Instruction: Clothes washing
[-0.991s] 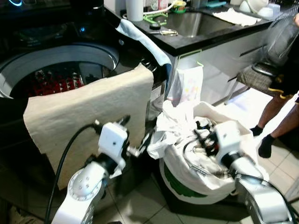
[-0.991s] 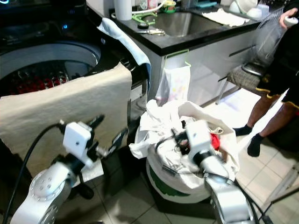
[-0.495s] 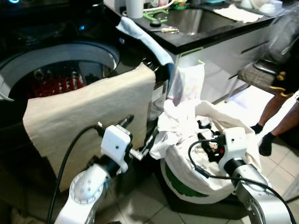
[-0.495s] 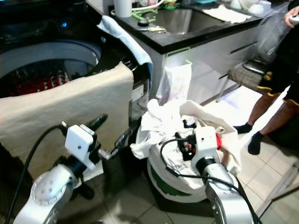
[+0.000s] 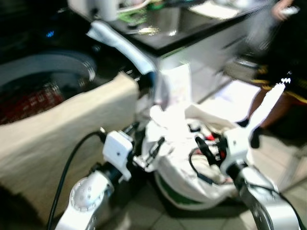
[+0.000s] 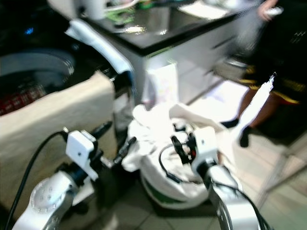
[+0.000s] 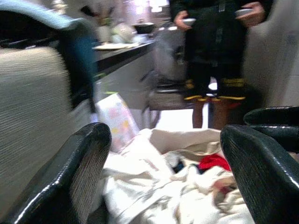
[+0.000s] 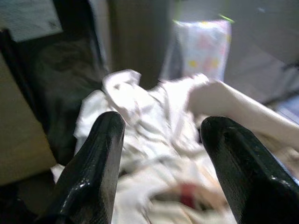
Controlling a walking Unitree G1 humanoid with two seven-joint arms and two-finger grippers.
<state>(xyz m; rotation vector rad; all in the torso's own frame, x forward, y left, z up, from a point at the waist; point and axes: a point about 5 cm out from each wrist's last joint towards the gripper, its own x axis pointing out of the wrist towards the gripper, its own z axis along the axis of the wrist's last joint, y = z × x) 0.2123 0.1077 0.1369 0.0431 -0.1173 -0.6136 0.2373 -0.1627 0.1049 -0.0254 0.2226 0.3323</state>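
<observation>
Both the left end effector and right end effector hover with fingers apart, the left beside and the right over the blurred laundry bag, crumpled white clothes spilling out.

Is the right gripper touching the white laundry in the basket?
Apart. The right wrist view shows the right gripper open, its fingers above the white laundry.

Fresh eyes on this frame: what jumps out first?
The overflowing laundry bag of white clothes sits on the floor in the middle, with the left gripper at its left side and the right gripper over its top, both open and empty. To the left, a beige towel hangs over the open washer. A person in black stands to the right by the counter.
</observation>
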